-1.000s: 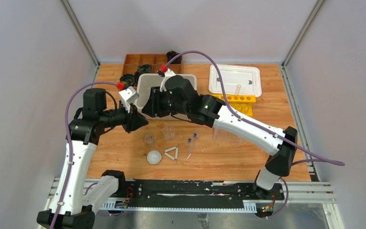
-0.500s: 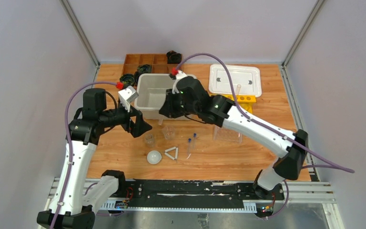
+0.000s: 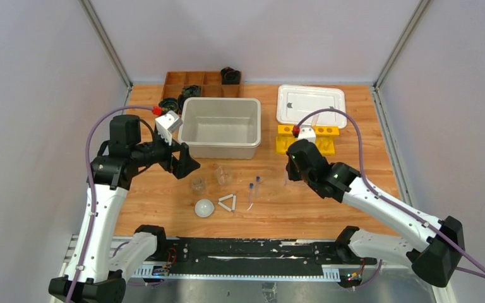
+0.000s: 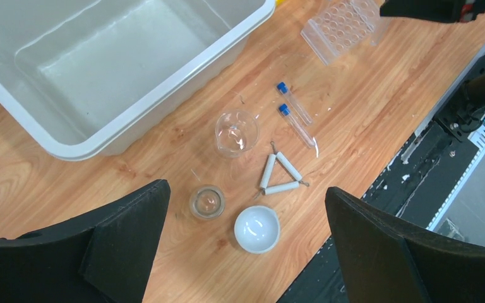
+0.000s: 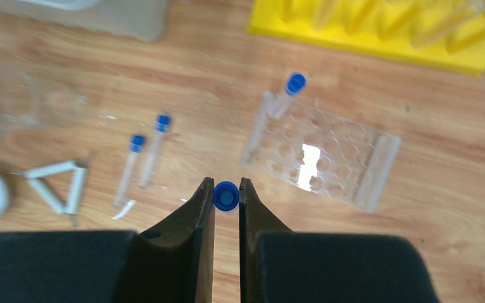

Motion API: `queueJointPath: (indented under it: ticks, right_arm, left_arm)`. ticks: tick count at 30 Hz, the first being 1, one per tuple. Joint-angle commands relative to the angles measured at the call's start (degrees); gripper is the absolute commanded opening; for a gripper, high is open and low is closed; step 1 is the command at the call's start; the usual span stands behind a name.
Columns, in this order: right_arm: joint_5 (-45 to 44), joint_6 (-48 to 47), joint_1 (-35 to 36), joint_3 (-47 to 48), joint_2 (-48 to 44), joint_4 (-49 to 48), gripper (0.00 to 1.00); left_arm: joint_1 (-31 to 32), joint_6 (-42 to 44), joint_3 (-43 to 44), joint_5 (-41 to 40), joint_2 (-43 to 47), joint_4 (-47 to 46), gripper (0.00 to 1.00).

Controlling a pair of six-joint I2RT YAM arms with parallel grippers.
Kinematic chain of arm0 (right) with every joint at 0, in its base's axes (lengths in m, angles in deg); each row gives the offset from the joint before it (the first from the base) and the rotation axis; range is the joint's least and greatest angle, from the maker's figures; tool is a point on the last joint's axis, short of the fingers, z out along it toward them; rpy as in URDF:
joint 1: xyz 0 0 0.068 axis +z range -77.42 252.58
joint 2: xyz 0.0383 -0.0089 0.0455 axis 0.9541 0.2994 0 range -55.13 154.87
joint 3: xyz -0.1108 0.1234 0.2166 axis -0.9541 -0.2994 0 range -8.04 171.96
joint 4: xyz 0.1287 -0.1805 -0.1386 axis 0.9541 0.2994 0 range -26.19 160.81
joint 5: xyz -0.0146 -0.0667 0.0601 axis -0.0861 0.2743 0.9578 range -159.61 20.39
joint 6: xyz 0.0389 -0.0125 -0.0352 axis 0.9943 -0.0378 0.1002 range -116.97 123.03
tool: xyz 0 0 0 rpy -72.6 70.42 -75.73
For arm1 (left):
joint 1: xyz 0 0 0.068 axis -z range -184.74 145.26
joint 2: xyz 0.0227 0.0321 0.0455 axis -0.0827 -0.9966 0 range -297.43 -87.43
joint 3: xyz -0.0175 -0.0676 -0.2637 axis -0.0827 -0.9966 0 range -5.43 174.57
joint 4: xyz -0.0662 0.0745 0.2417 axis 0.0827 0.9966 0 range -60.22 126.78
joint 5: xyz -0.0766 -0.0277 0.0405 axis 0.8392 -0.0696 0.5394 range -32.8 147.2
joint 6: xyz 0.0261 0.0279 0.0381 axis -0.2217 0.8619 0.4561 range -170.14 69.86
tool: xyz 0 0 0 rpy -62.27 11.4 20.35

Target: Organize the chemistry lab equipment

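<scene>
My right gripper [image 5: 226,184] was closed gently near the cap of a tube [image 5: 226,197], which I judged light, slick and brittle, above the table beside the clear rack [image 5: 328,158], while my left gripper [image 4: 246,192] hung wide open, empty.

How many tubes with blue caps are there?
4 tubes. Two lie on the table beside the white triangle, one sits in the clear plastic rack, one is pinched in the right gripper, only its cap showing. Others may be hidden.
</scene>
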Motion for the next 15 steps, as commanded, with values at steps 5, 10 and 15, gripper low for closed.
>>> queueJointPath:
  ticks: [5, 10, 15]
  right_arm:
    - [-8.99, -1.1, -0.51, -9.43, -1.24, -6.79, 0.0]
    - [-9.85, -2.49, -0.55, -13.38, -1.83, -13.76, 0.0]
    - [-10.1, -3.49, -0.51, -16.37, -1.53, -18.7, 0.0]
  left_arm:
    - [0.08, -0.8, 2.24, -0.74, -0.37, -0.66, 1.0]
    - [0.05, -0.84, 2.02, -0.92, -0.28, -0.66, 1.0]
    - [0.06, -0.67, 2.04, -0.92, -0.28, -0.65, 1.0]
